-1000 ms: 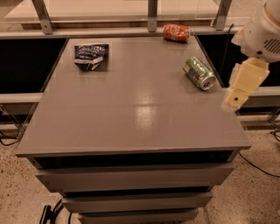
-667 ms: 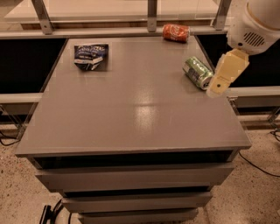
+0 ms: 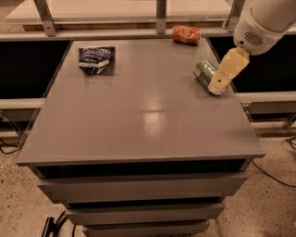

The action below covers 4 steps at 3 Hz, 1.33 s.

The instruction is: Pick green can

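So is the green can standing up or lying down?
Lying down: the green can rests on its side on the table, near the right edge. The gripper hangs just in front of it.

- desk [image 3: 138,125]: grey top, smooth, semi-matt, with a soft sheen and a pale glare patch at centre.
- green can [image 3: 202,71]: metal, shiny.
- orange can [image 3: 186,34]: metal, glossy.
- bag [image 3: 96,59]: dark crinkled foil or plastic, can't tell which; glossy on the creases.
- end effector [image 3: 219,83]: over the desk's right edge, in front of the green can. Cream, smooth, matt, looks like plastic.
- arm housing [image 3: 266,23], above it: white, smooth, slightly glossy.
- floor [image 3: 18,203]: speckled, stone-like, matt.
- rail posts [image 3: 44,14]: dull metal.
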{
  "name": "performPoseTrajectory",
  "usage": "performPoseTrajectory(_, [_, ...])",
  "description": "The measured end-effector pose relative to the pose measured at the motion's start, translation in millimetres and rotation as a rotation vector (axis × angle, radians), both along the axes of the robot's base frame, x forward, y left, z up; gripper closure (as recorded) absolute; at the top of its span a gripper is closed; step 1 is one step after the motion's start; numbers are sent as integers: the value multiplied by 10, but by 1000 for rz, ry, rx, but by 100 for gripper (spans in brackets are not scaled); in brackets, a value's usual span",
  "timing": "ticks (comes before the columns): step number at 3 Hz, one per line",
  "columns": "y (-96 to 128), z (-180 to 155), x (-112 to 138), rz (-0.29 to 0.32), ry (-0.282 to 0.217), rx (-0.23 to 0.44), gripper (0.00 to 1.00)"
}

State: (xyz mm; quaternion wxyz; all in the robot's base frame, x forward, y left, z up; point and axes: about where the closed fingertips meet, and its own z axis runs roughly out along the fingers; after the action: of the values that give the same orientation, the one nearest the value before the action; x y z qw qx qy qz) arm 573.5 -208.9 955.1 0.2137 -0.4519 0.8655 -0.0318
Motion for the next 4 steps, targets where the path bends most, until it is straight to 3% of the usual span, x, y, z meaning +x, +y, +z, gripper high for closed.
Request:
performPoseTrajectory(1, [-4, 11, 11, -4, -5, 28, 0])
performPoseTrajectory(2, [-13, -75, 109, -71, -1, 68, 0])
performPoseTrajectory(4, [197, -327, 502, -317, 5, 110, 0])
